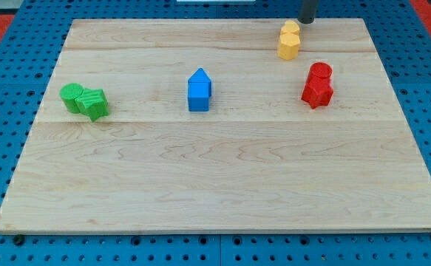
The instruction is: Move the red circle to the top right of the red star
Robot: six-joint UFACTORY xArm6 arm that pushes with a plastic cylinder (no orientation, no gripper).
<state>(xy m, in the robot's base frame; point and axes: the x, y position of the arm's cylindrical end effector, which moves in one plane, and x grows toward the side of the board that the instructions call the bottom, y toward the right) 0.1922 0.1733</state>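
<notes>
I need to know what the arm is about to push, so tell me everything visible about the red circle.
The red circle is a short, glossy red cylinder that looks like painted wood, standing flat on the wooden board at the view's right, upper half. Its lower-left edge touches the red star, so the pair reads as one red cluster with the circle toward the view's top. Nothing else touches it. The yellow blocks sit apart to its upper left, and my tip is beyond them at the board's top edge.
</notes>
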